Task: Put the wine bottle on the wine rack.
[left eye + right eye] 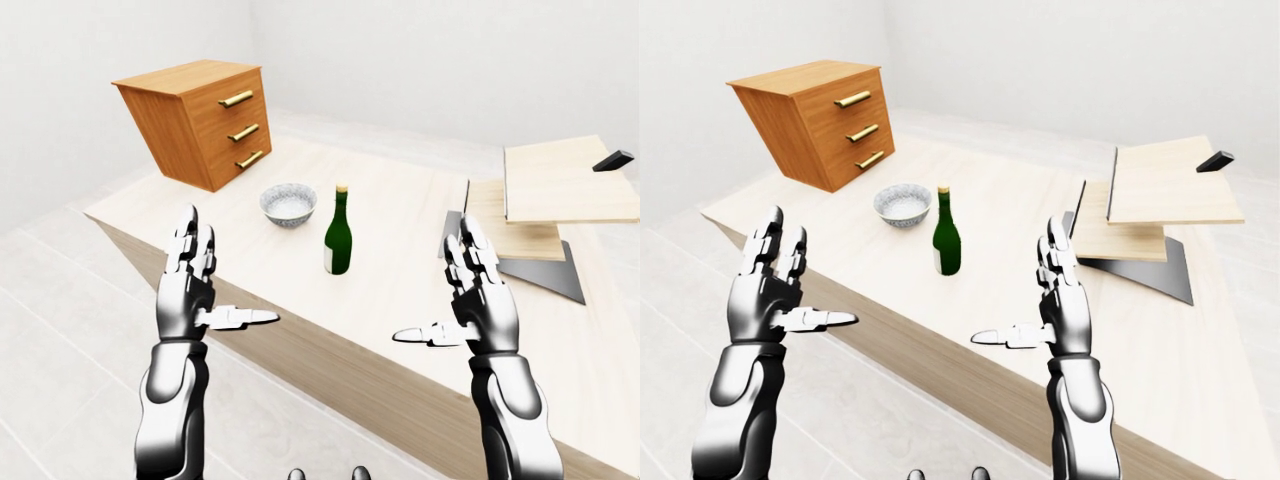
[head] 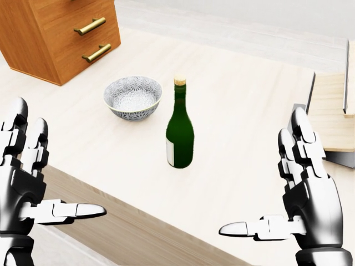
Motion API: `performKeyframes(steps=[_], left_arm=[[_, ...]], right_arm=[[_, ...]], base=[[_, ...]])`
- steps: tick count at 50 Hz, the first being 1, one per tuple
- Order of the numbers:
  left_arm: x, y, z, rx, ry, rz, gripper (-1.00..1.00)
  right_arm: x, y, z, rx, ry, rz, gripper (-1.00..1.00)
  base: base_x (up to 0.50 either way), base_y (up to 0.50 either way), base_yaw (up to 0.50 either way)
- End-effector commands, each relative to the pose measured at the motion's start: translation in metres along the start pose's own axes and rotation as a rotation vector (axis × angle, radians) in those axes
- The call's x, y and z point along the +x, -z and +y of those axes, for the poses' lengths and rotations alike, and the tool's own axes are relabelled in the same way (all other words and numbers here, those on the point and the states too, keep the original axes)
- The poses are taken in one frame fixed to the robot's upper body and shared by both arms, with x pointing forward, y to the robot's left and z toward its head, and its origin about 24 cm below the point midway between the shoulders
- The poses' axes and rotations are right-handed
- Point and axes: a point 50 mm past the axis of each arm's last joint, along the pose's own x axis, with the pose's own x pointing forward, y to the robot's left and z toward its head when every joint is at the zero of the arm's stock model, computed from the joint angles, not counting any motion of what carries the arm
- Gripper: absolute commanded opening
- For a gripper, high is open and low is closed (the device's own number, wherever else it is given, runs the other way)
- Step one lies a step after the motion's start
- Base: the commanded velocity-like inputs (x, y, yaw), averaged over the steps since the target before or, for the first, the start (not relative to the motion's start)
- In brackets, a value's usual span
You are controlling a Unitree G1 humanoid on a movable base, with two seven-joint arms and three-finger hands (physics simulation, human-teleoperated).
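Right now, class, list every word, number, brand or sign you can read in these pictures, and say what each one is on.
None can be read.
Bottle: a pale label low on its side, blank as far as the views show.
Bowl: a printed pattern only, no letters.
Drawers: brass handles, no markings.
Rack: plain boards, no sign.

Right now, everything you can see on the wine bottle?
The wine bottle is dark green glass by its look, with a long narrow neck, a tan cork-like top and a pale label low on its left side. It stands upright on the light wooden tabletop, just right of the patterned bowl in the head view and apart from it. Neither robot hand touches it; only the table does.
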Motion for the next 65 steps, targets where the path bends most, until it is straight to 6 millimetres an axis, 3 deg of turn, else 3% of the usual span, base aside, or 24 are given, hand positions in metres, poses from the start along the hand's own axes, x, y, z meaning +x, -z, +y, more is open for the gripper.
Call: performKeyframes(steps=[1, 12, 46, 55, 65], left_arm=[[0.000, -0.001, 0.005, -0.005, -0.014, -0.006, 1.00], [-0.001, -0.005, 0.007, -0.004, -0.019, -0.020, 1.00], [-0.003, -0.013, 0.008, -0.005, -0.022, -0.053, 1.00], [-0.001, 0.002, 0.009, -0.017, -0.021, 0.008, 1.00], [-0.003, 0.013, 0.008, -0.026, -0.021, 0.055, 1.00]], right_arm=[[0.002, 0.001, -0.002, 0.003, 0.001, 0.001, 1.00], [0.000, 0.019, 0.001, -0.005, -0.010, 0.081, 1.00], [0.004, 0.007, 0.005, -0.011, -0.015, 0.027, 1.00], [0.004, 0.017, 0.004, 0.002, -0.037, 0.069, 1.00], [0.006, 0.013, 0.006, -0.014, -0.047, 0.047, 1.00]], base=[[0.38, 0.06, 0.00], [0.39, 0.09, 0.00], [0.12, 0.07, 0.00], [0.10, -0.06, 0.00], [0.11, -0.04, 0.00]])
